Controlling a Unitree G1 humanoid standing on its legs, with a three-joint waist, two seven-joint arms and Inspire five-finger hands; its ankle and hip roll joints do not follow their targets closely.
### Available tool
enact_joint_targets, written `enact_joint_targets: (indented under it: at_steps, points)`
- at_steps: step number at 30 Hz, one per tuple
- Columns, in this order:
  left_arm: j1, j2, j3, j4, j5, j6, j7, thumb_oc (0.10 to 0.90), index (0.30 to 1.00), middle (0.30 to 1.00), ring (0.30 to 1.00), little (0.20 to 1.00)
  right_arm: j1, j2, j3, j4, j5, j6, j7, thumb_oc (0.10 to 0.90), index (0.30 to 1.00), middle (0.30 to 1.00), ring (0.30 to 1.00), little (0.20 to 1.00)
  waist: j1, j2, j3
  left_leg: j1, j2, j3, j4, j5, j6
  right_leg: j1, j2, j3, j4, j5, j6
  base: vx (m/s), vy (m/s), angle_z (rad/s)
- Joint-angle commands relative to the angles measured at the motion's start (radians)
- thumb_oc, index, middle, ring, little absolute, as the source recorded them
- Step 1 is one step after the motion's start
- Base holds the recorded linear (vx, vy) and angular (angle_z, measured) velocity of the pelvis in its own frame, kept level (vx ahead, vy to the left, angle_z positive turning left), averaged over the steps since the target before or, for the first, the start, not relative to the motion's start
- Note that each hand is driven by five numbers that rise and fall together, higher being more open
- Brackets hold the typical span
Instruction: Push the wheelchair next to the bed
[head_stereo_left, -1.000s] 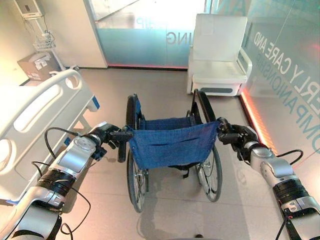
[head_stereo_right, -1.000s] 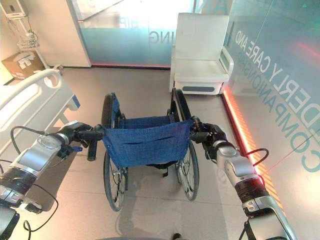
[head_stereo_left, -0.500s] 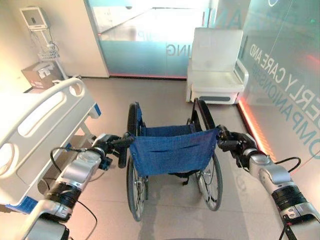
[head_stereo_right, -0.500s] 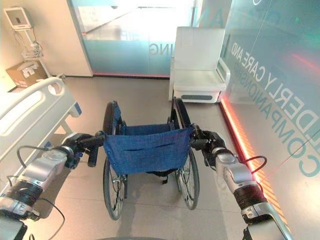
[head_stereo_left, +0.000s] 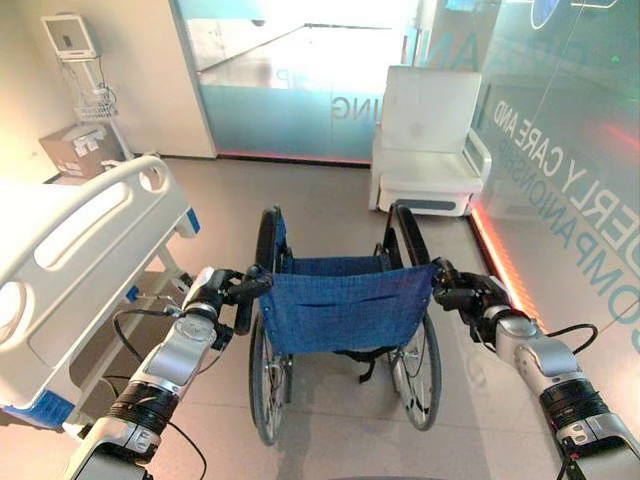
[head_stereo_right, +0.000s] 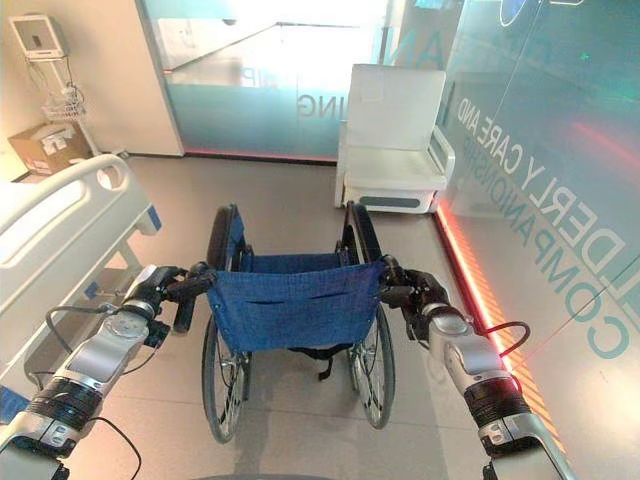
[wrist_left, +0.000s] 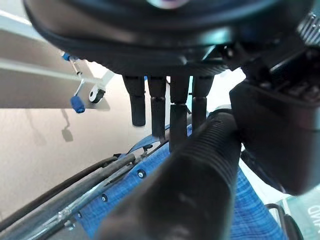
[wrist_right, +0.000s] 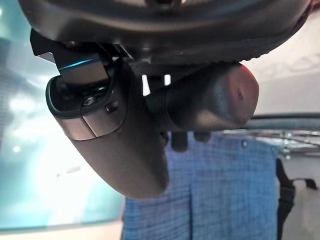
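Note:
The wheelchair (head_stereo_left: 345, 305), with a blue cloth back and black wheels, stands on the floor straight ahead of me, facing away. My left hand (head_stereo_left: 212, 292) is opening at its left push handle (wrist_left: 190, 185), fingers (wrist_left: 177, 115) out straight by the ribbed grip and thumb on the near side. My right hand (head_stereo_left: 468, 298) is shut on the right push handle (wrist_right: 215, 100), its thumb (wrist_right: 115, 145) wrapped beside the grip's end. The white bed (head_stereo_left: 70, 240) with its side rail runs along the left, about a wheel's width from the wheelchair's left wheel.
A white armchair (head_stereo_left: 430, 140) stands ahead on the right against a glass wall (head_stereo_left: 570, 150), with a red light strip (head_stereo_left: 495, 250) at the floor. A cardboard box (head_stereo_left: 70, 150) and a monitor stand (head_stereo_left: 85, 60) sit beyond the bed. Open floor lies ahead of the wheelchair.
The whole picture has shifted as the camera moved and tipped up. Both arms reach about as far as before, with the wheelchair about as far ahead. The right hand keeps hold of its handle; the left has loosened.

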Motion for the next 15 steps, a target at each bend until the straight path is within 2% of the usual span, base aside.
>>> enact_joint_targets:
  at_steps: [1,2,4,8,13,15]
  points:
    - [-0.12,-0.102,-0.089,-0.115,-0.143,-0.109,-0.122,0.8,0.9,0.9,0.9,0.9,-0.079,0.102,0.033,-0.152,0.052,-0.113,0.07,0.4,0.3,0.3,0.3,0.3,-0.013,-0.006,0.04,-0.034,-0.041,-0.001,0.01,-0.009,-0.003,0.062,0.036,-0.02,0.006,-0.039,0.008,0.0,0.0,0.0]
    - [-0.118,-0.103,-0.087,-0.118,-0.165,-0.104,-0.126,0.8,0.9,0.9,0.9,0.9,-0.078,0.102,0.033,-0.153,0.051,-0.112,0.07,0.4,0.3,0.3,0.3,0.3,-0.014,-0.005,0.04,-0.034,-0.041,-0.001,0.01,-0.009,-0.003,0.062,0.036,-0.02,0.006,-0.039,0.008,0.0,0.0,0.0]
    - [-0.099,-0.128,-0.074,-0.152,-0.325,-0.049,-0.172,0.8,0.9,0.9,0.9,0.9,-0.07,0.103,0.028,-0.164,0.042,-0.106,0.073,0.4,0.3,0.3,0.3,0.3,-0.016,-0.001,0.039,-0.032,-0.041,0.001,0.01,-0.009,-0.004,0.063,0.035,-0.019,0.006,-0.038,0.011,0.0,0.0,0.0]
    - [-0.08,-0.148,-0.075,-0.206,-0.463,0.013,-0.212,0.8,0.9,0.9,0.9,0.9,-0.076,0.093,0.034,-0.169,0.048,-0.101,0.069,0.4,0.3,0.3,0.3,0.3,-0.02,0.007,0.04,-0.028,-0.044,0.001,0.01,-0.011,-0.003,0.065,0.035,-0.016,0.006,-0.036,0.012,0.0,0.0,0.0]
    - [-0.086,-0.121,-0.073,-0.247,-0.509,0.054,-0.257,0.8,0.9,0.9,0.9,0.9,-0.092,0.072,0.044,-0.166,0.072,-0.094,0.062,0.4,0.3,0.3,0.3,0.3,-0.021,0.013,0.038,-0.027,-0.046,0.0,0.01,-0.013,-0.002,0.064,0.035,-0.013,0.006,-0.037,0.012,0.0,0.006,0.01]
    - [-0.093,-0.102,-0.069,-0.264,-0.547,0.094,-0.289,0.8,0.9,0.9,0.9,0.9,-0.096,0.065,0.048,-0.165,0.077,-0.091,0.062,0.4,0.3,0.3,0.3,0.3,-0.02,0.015,0.038,-0.026,-0.046,0.001,0.01,-0.012,-0.001,0.065,0.034,-0.012,0.006,-0.037,0.012,0.0,0.009,-0.04]
